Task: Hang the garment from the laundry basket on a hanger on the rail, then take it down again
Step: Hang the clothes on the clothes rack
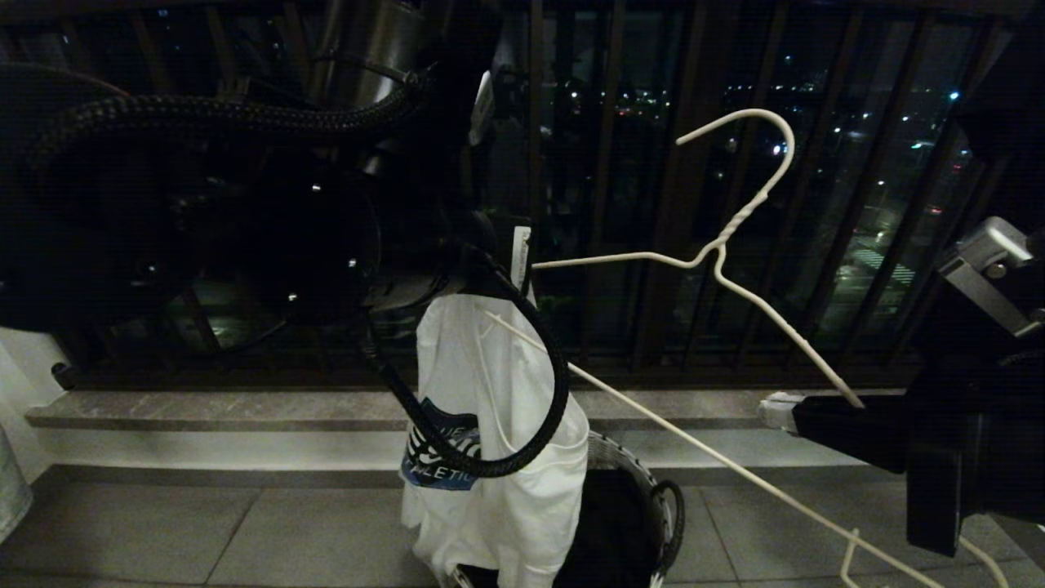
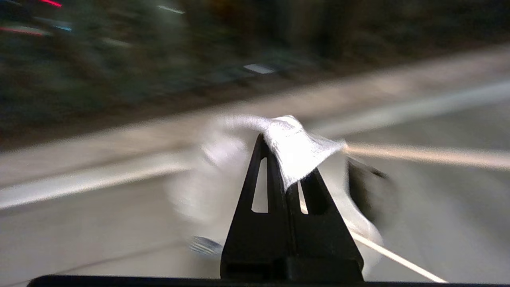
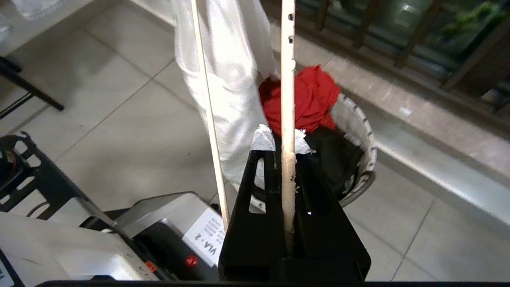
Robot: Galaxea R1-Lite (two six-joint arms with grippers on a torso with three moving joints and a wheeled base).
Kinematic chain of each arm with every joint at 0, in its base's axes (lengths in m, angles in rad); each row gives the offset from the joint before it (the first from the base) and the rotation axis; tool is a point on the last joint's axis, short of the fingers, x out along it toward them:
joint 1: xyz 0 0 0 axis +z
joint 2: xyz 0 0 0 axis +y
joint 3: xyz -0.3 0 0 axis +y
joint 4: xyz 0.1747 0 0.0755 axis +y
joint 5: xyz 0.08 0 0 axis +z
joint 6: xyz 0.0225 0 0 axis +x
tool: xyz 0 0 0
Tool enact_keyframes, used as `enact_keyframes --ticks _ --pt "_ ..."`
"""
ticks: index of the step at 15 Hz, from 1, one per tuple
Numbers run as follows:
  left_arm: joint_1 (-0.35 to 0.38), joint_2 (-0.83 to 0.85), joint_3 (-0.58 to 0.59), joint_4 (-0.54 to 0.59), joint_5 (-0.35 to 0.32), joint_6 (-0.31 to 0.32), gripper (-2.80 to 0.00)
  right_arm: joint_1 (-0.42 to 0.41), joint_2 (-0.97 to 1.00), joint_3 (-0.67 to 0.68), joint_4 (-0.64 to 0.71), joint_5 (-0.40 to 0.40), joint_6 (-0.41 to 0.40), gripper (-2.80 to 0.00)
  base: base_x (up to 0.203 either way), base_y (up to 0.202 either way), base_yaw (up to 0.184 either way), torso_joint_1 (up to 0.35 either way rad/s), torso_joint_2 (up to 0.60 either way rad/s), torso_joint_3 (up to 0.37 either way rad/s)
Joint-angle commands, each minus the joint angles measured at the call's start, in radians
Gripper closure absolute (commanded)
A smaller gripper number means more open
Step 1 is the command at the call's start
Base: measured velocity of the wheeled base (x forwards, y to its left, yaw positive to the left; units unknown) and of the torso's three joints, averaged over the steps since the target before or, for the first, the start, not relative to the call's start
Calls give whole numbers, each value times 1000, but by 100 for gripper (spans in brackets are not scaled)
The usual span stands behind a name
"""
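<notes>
My left hand (image 2: 287, 175) is clenched on a fold of the white short-sleeved T-shirt with the dark blue chest print and white letters (image 1: 498, 425); in my left wrist view the white cloth (image 2: 297, 149) sits pinched between my two dark fingers (image 2: 255, 199), though the rest of that view is smeared. From my head, the shirt hangs straight down from under my dark left arm, whose braided black cable (image 1: 522, 392) loops across the front of it, and its lower part reaches the mouth of the round light woven laundry basket with a dark loop handle (image 1: 653, 490) standing on the grey tiled floor (image 1: 204, 531). My right hand (image 3: 290, 159) is shut tight on one sloping arm of the thin off-white wire hanger with the twisted neck (image 1: 727, 233), which I hold up in the air in front of the dark balcony bars (image 1: 678, 204), hook uppermost and free of any support. The hanger's long bottom wire runs from the shirt's upper part down toward my right arm, and one end passes behind the cloth near my left hand. In my right wrist view the wire (image 3: 287, 99) rises between my fingers, with a crumpled red garment (image 3: 314, 99) and dark clothing lying in the basket (image 3: 362, 131) beyond it. The clothes rail is not in sight.
</notes>
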State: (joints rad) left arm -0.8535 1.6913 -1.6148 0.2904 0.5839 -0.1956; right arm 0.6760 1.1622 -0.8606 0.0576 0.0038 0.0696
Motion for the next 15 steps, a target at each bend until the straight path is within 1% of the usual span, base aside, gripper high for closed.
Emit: enact_keyframes --ticks 1,3,4,8,10,13,15 --pt "17 38 -57 12 75 57 0 1 -30 -1 4 -1 -5 0 0 0 0 0 0 0" --pt "22 51 -97 13 134 88 0 1 -30 -1 2 -26 -7 0 0 0 0 0 0 0" --pt "23 52 -112 14 144 100 0 1 -32 0 2 -27 -8 0 0 0 0 0 0 0" --pt "-8 73 -116 15 135 105 0 16 -31 4 -1 -14 -8 0 0 0 0 0 0 0" --pt "-20 79 -113 15 98 104 0 28 -30 12 -4 -16 -8 0 0 0 0 0 0 0" --pt "-18 73 -109 16 -4 107 0 30 -27 17 -4 -13 -8 0 0 0 0 0 0 0" --pt "-16 65 -97 16 -69 127 0 30 -26 15 -5 -13 -11 0 0 0 0 0 0 0"
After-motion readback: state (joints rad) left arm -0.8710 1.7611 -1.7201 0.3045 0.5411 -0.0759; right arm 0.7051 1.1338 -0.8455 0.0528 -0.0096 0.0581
